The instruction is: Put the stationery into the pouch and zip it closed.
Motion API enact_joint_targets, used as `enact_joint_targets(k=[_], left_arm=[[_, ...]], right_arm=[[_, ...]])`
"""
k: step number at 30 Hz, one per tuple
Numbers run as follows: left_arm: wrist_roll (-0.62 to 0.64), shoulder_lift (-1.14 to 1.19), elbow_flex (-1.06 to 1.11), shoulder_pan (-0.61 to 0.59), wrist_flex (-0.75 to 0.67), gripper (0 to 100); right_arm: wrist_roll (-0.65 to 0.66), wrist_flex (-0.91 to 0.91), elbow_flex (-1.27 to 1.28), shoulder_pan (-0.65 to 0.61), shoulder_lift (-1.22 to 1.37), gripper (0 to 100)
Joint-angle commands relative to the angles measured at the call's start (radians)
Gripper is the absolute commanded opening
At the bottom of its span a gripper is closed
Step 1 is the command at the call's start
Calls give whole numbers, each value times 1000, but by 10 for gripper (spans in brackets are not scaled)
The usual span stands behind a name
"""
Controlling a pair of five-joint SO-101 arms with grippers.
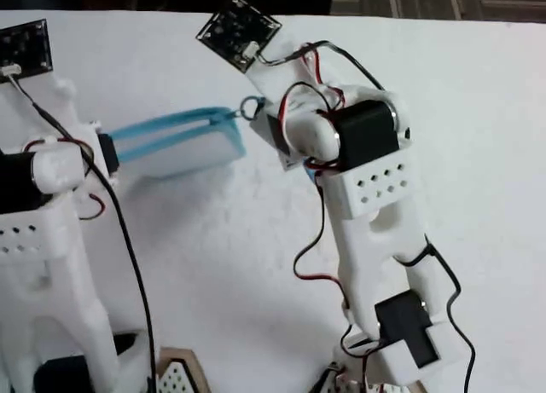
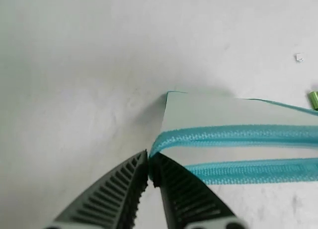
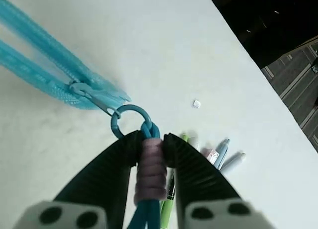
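My left fingers (image 2: pixel 148 164) clamp shut on the end corner of the white, teal-zipped fabric pouch (image 1: pixel 183 152), anchoring it on the white bench (image 1: pixel 213 257), while my right fingers (image 3: pixel 150 138) pinch its teal cord pull (image 3: pixel 150 167) for zipping; plastic pens (image 3: pixel 220 153) lie outside.

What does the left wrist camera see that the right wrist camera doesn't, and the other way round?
Left wrist view, not the right: the left gripper pinching the end of the pouch, plus the pouch's pale side and corner.

Right wrist view, not the left: the right gripper clamped on the pull cord, which is tied to a ring on the zipper slider. Several pens lie on the table beyond it.

Both: the pouch's teal zipper, unzipped, and the white table.
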Motion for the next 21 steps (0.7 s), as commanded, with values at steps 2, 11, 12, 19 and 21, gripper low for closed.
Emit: enact_joint_targets(k=[2, 11, 12, 19, 21], left_arm=[[-5, 93, 41, -28, 6, 241], [-3, 259, 141, -28, -2, 273], [-3, 277, 132, -30, -5, 251], [-23, 309, -55, -31, 6, 20], [-8, 309, -110, -35, 8, 25]], right_arm=[[8, 4, -35, 12, -33, 19], [3, 4, -35, 2, -33, 19], [3, 4, -35, 2, -33, 19], [31, 47, -35, 2, -33, 37], [75, 88, -35, -7, -35, 93]])
